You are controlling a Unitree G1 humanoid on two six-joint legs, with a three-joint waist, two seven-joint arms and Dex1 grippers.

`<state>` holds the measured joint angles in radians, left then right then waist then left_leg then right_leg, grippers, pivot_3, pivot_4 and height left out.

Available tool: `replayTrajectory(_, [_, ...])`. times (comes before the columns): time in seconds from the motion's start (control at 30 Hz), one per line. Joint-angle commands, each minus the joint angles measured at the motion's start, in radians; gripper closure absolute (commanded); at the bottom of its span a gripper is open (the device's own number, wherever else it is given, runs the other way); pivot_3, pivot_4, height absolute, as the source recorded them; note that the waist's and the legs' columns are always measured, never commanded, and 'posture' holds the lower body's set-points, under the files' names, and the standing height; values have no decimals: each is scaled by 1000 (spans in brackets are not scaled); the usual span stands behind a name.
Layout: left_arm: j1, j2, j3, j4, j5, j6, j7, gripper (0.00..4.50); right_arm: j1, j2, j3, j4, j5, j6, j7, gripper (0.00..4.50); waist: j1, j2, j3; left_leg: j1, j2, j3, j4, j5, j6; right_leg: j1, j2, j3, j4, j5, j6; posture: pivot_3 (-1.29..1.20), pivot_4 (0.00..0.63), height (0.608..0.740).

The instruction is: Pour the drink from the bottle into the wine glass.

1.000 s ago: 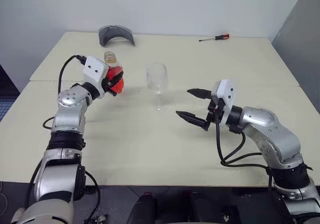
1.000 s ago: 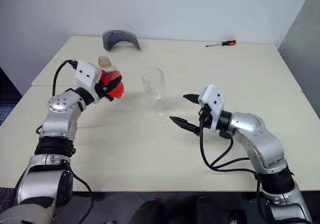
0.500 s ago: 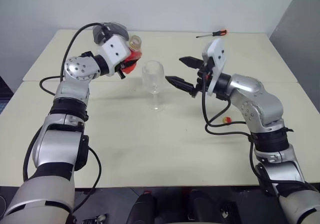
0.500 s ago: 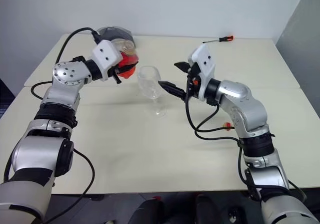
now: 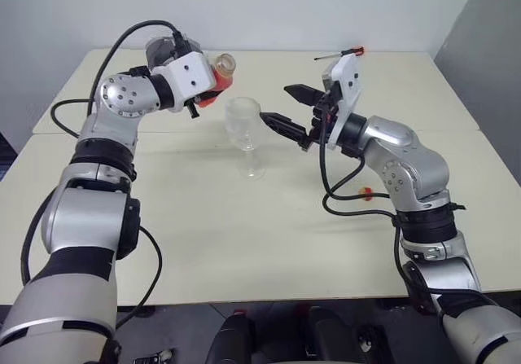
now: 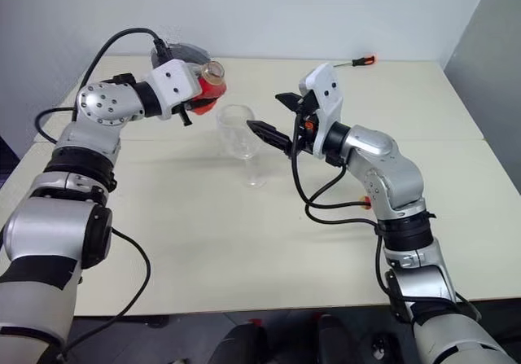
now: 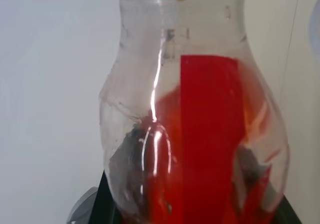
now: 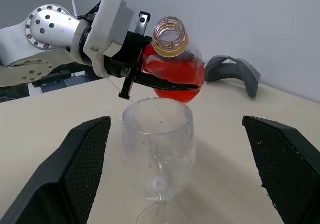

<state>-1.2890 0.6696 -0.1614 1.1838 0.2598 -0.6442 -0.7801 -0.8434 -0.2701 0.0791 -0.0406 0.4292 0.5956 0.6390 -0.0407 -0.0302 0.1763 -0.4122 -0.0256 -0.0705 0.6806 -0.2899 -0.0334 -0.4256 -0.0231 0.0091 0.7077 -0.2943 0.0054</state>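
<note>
The left gripper [image 8: 131, 58], jaws clamped on the uncapped bottle [image 8: 174, 63] of red drink [image 8: 175, 76], held it just above the empty wine glass [image 8: 158, 149], which stood just beyond the right gripper's [image 5: 289, 110] wide-open jaws; tilting slowly should avoid spills.

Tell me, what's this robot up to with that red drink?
Its left tool holds an open bottle of red drink, tipped toward a wine glass standing on the table. The glass looks empty, so nothing is poured yet. The right tool is open beside the glass without touching it.
</note>
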Motion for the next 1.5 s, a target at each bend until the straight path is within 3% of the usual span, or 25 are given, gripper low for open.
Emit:
replayTrajectory(0.03, [-51, 35, -17, -14, 39, -75, 38, 3363, -1, 10, -19, -55, 15, -6, -8, 0, -1, 0, 0, 0, 0, 0, 0, 0, 0, 0, 0, 0, 0, 0, 0, 0, 150, 740])
replayTrajectory(1.5, [-152, 96, -168, 51, 282, -254, 225, 3367, 2, 56, -14, -44, -10, -34, -12, 0, -14, 0, 0, 0, -1, 0, 1, 0, 0, -2, 0, 0, 4, 0, 0, 0, 150, 740])
